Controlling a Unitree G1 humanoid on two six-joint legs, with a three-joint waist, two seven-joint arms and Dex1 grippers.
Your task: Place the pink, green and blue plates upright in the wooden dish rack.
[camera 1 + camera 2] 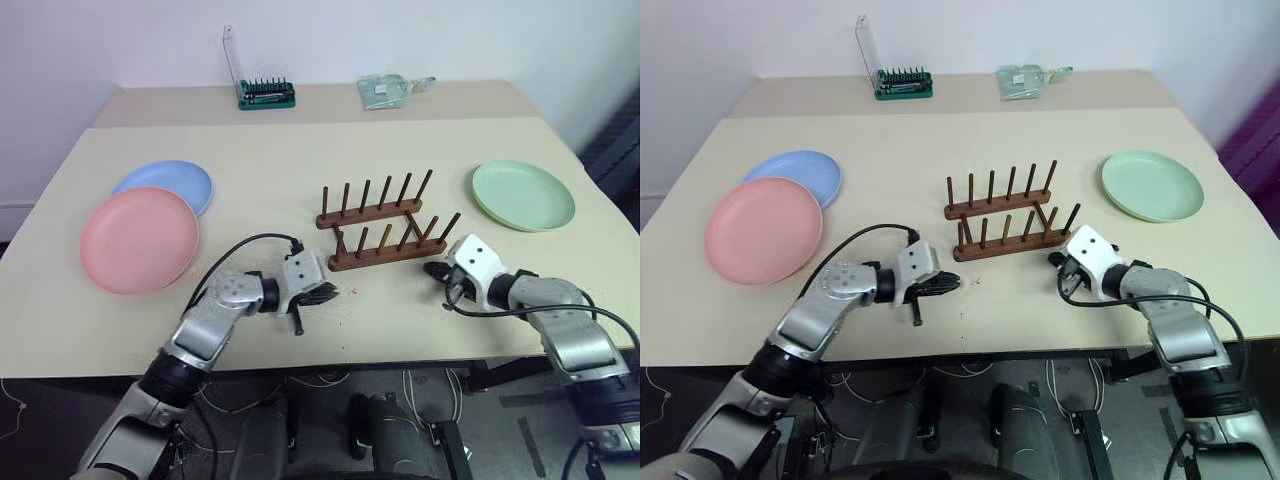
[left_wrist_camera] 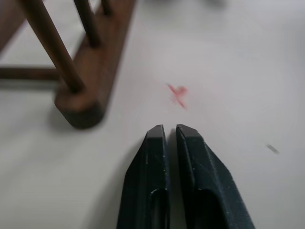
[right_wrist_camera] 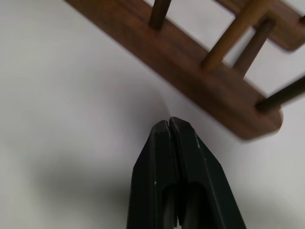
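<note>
On the counter (image 1: 300,150), the pink plate (image 1: 139,239) overlaps the blue plate (image 1: 165,185) at left; the green plate (image 1: 523,195) lies right. The wooden dish rack (image 1: 385,225) stands empty between them. Left hand (image 1: 327,292) and right hand (image 1: 436,270) flank it, closed on nothing. Judged risk: a swinging arm could shove the light rack.

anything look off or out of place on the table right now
Mostly tidy. One small oddity: a red smudge marks the table just off the near end of the wooden dish rack. The pink plate overlaps the blue plate's near edge; the green plate lies flat, apart.
</note>
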